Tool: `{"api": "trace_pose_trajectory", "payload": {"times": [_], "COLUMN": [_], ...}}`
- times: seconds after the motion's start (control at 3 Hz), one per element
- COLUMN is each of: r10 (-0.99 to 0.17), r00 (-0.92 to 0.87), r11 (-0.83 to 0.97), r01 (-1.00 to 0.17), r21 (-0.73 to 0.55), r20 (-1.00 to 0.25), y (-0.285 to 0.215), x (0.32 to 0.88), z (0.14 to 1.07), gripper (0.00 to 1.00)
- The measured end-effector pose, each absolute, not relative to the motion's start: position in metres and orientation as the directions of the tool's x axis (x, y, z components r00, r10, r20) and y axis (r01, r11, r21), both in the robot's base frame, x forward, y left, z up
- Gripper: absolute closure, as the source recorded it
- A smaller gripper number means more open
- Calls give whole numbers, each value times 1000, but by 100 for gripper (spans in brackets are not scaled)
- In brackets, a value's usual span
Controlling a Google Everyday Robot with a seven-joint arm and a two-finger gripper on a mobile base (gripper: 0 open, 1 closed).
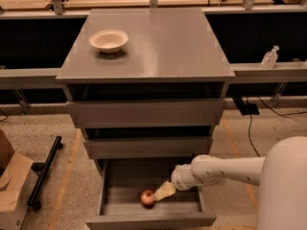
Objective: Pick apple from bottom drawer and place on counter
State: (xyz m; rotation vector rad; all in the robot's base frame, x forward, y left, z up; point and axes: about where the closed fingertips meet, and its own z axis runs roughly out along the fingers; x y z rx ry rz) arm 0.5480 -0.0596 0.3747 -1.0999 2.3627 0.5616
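The small red apple (147, 197) lies on the floor of the open bottom drawer (149, 219), near its front and a little left of centre. My gripper (162, 192) reaches in from the right on a white arm, with its cream tip right beside the apple's right side, touching or nearly touching it. The grey counter (158, 44) tops the drawer unit above.
A cream bowl (109, 40) sits on the counter's left rear part. Two shut grey drawers (146, 114) stack above the open one. A cardboard box (12, 188) and a black bar stand on the floor at left. A clear bottle (269, 57) rests on the right ledge.
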Motion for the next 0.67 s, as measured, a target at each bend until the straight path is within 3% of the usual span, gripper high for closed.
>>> {"api": "trace_pose_trajectory", "payload": {"times": [0.67], "r10": [-541], "r00": [-603], "r11": [640], "r01": [-748], "r21": [178], "r20": [-587], "y": [-54], "x": [559], "z": [317], "gripper": [0]}}
